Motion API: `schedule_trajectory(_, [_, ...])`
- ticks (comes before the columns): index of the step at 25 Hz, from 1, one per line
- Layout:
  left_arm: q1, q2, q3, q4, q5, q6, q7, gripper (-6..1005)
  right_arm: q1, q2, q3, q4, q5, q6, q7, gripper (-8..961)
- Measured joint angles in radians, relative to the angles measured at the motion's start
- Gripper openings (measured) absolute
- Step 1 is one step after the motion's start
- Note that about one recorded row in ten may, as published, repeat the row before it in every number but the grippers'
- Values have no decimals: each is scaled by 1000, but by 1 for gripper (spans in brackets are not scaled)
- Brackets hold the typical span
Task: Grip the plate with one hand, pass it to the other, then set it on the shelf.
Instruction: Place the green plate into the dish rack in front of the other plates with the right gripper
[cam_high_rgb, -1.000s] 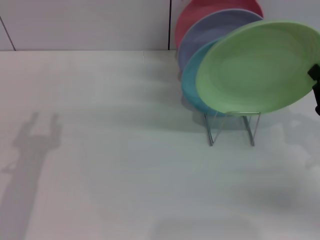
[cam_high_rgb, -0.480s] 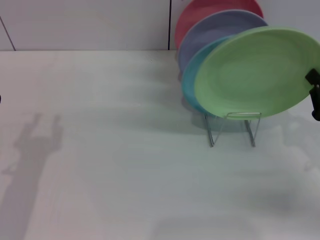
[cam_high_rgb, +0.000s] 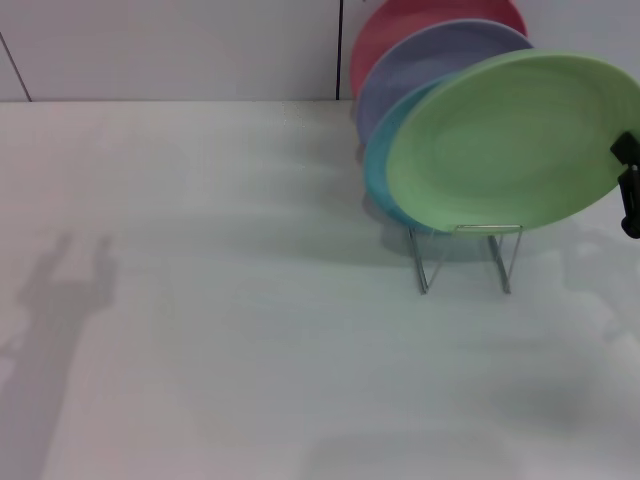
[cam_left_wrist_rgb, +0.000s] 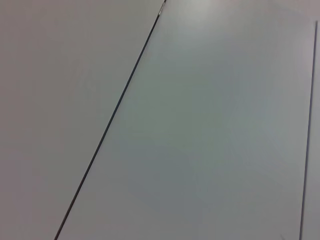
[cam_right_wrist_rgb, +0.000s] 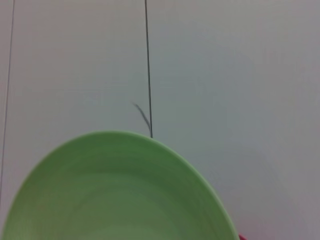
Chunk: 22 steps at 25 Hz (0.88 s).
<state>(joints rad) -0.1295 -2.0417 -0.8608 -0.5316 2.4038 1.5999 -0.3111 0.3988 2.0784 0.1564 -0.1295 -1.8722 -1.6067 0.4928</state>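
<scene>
The right gripper grips the green plate by its rim, tilted above the wire shelf near the table's far right corner (blue, lavender and red plates stand behind). This looks like the placing step; next, the plate's lower edge must drop into the front slot. The left gripper is out of sight.

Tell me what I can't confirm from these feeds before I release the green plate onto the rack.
- Right end effector: head view shows only a black sliver at the frame edge, so the grip is unverifiable.
- Left end effector: in no view; the left wrist view shows only blank surface.
- Plate bottom edge versus wire shelf: contact is unclear.
- Right wrist view: plate cut off by the frame edge.
</scene>
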Motion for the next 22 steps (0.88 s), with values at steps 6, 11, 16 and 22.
schedule_trajectory(6, [9, 6, 3, -1, 0, 17, -25, 489, 5, 1, 1, 3, 1, 0, -6, 29])
schedule_trajectory(11, [15, 6, 0, -1, 9, 23, -28, 489, 7, 1, 2, 9, 1, 5, -20, 29])
schedule_trajectory(16, [15, 6, -1, -1, 11, 29, -29, 489, 3, 0, 4, 22, 2, 7, -42, 29])
schedule_trajectory(22, [15, 6, -1, -1, 11, 34, -29, 489, 0, 1, 12, 24, 3, 9, -47, 29])
